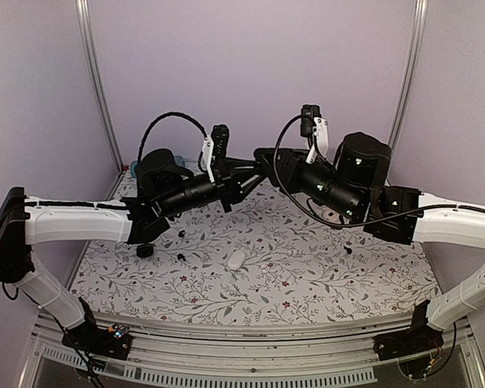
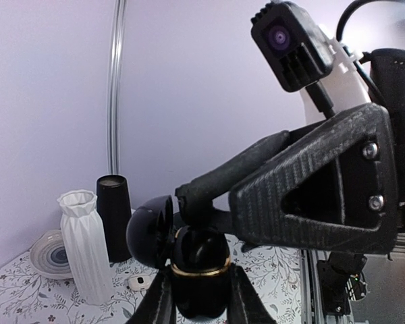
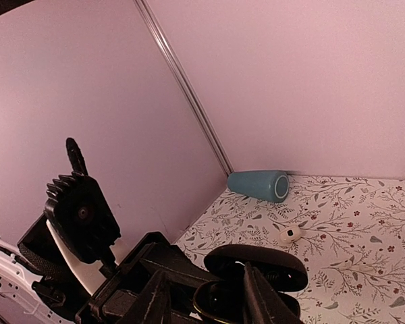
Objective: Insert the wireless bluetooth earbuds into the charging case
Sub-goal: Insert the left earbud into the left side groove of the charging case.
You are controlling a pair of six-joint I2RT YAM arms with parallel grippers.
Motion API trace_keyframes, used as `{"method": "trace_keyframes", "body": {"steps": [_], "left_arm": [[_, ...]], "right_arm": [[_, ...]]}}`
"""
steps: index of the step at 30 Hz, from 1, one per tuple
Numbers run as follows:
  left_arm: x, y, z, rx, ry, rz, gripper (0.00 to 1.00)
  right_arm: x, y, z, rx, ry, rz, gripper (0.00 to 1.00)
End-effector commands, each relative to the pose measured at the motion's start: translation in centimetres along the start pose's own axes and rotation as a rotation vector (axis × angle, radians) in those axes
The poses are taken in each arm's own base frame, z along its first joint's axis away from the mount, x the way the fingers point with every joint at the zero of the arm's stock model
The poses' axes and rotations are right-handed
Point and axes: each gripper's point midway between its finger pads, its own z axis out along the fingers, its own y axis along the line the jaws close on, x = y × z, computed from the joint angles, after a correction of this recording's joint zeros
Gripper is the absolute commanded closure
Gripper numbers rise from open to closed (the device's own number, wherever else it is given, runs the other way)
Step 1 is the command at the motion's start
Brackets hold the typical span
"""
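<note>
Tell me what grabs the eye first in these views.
Mid-air, in the middle of the top view, the left pincer clamps an open black charging case, gold-rimmed, lid flipped back, with the right pincer right at its opening. Below, on the floral table, lie a white case and scattered small black earbuds.

Top view high from behind, wrist views close, opposed, sharing case [image 2: 200, 273]
</note>
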Motion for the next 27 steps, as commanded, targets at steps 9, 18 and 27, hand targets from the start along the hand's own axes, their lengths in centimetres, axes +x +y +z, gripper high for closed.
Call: {"method": "trace_keyframes", "body": {"steps": [9, 18, 27], "left_arm": [[-3.9, -1.1, -0.8, 0.017, -0.112, 0.046, 1.0], [-3.3, -0.9, -1.0, 0.009, -0.093, 0.042, 1.0], [-2.8, 0.0, -1.9, -0.032, -0.08, 0.04, 1.0]], "right_arm": [[-0.2, -1.4, -1.2, 0.103, 0.039, -0.002, 0.55], [-2.6, -4.2, -3.4, 0.21, 0.009, 0.002, 0.49], [-0.5, -12.9, -6.7, 0.45, 0.098, 0.089, 0.49]]}}
